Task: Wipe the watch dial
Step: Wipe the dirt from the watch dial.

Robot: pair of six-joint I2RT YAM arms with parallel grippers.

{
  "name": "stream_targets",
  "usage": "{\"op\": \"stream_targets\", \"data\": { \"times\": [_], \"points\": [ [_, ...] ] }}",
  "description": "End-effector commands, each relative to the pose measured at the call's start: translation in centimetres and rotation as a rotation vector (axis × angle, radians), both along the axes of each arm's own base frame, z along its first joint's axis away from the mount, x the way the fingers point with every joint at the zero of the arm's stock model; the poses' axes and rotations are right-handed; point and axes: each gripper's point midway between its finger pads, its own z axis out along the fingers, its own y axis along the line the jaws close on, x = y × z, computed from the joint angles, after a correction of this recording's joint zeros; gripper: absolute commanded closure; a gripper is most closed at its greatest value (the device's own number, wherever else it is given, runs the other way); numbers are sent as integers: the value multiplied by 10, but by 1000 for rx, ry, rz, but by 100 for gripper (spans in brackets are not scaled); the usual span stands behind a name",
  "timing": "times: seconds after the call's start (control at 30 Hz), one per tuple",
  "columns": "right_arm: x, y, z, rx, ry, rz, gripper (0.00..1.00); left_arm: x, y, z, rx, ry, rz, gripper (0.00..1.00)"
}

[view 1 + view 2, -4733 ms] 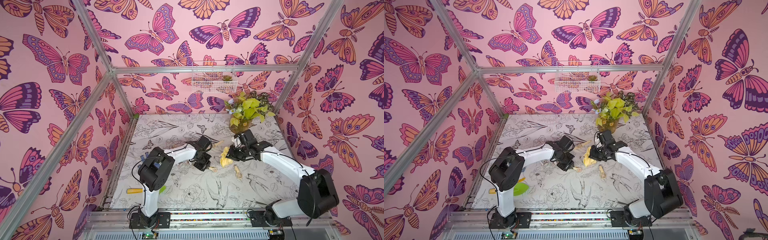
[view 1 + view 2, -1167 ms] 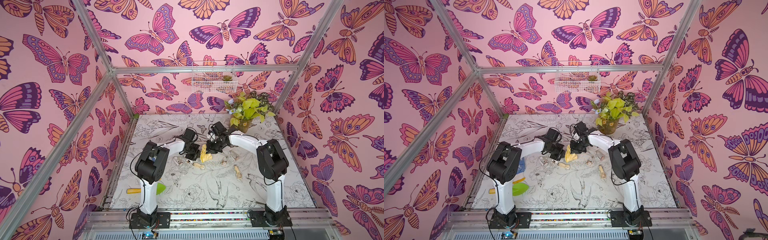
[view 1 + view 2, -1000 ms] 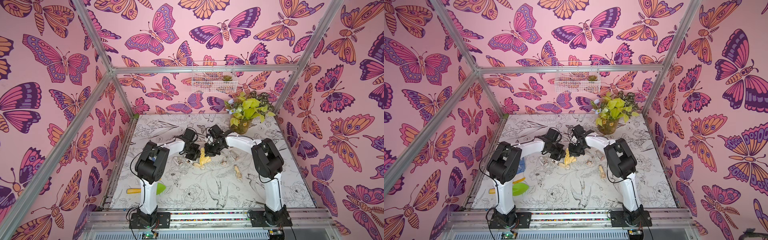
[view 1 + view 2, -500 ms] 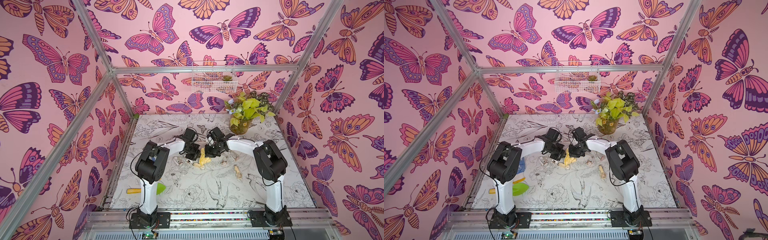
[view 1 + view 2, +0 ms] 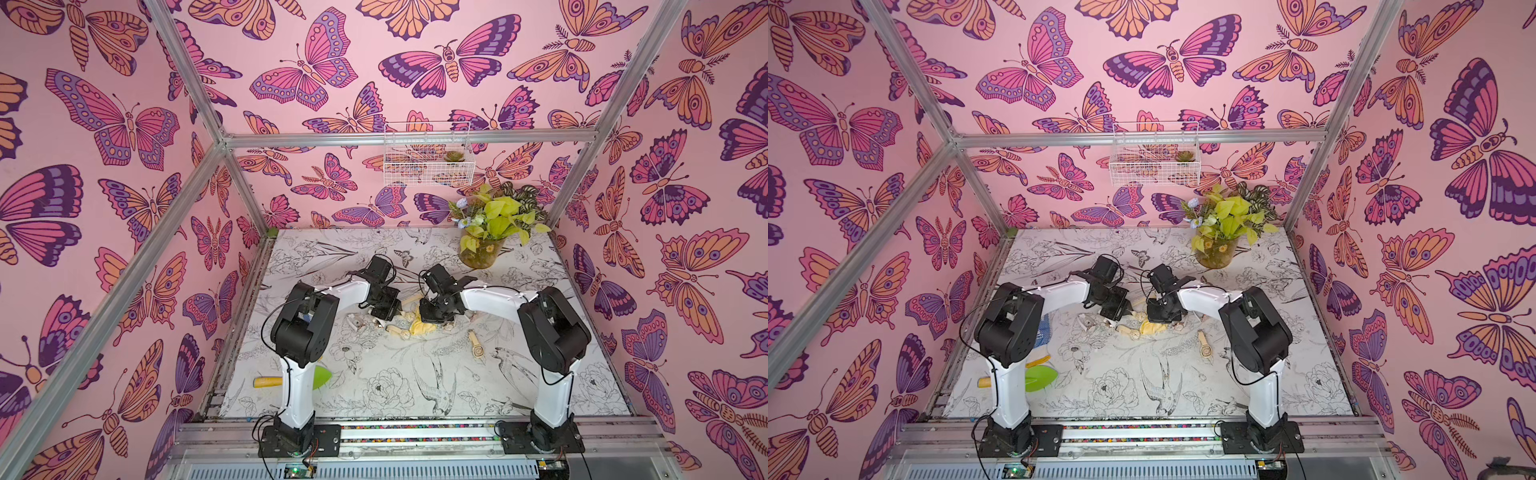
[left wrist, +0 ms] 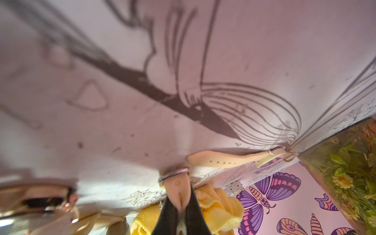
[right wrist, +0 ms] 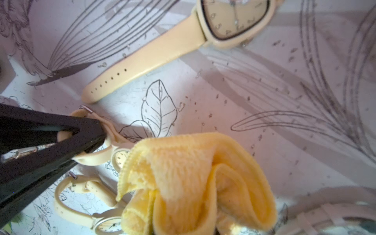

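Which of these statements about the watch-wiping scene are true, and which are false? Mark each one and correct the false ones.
1. The right gripper holds a yellow cloth. True.
2. The left gripper hangs open and holds nothing. False: it is shut on a cream watch strap.
3. The cream watch with the rounded-triangle dial lies covered by the cloth. False: it lies bare on the table, apart from the cloth.
4. The potted plant stands at the far right of the table. True.
5. The wire basket stands on the table. False: it hangs on the back wall.
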Motion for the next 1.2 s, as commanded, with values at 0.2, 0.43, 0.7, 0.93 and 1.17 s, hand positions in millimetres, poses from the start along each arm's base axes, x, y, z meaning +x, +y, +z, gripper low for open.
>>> {"op": "stream_targets", "data": {
  "times": [0.2, 0.43, 0.7, 0.93, 1.17],
  "points": [
    [-4, -10, 26, -70, 27, 35, 100, 7, 11, -20, 57, -4, 13, 100],
    [15, 19, 69, 53, -48, 73, 100, 8, 10, -22, 58, -2, 15, 100],
    [10, 54, 48, 191, 56, 109, 100, 7, 11, -23, 61, 0, 13, 100],
    [-8, 58, 4, 163, 152, 132, 100, 6, 11, -22, 61, 1, 15, 100],
    [-21, 22, -25, -20, 184, 101, 100, 7, 11, -23, 62, 0, 17, 100]
  ]
}}
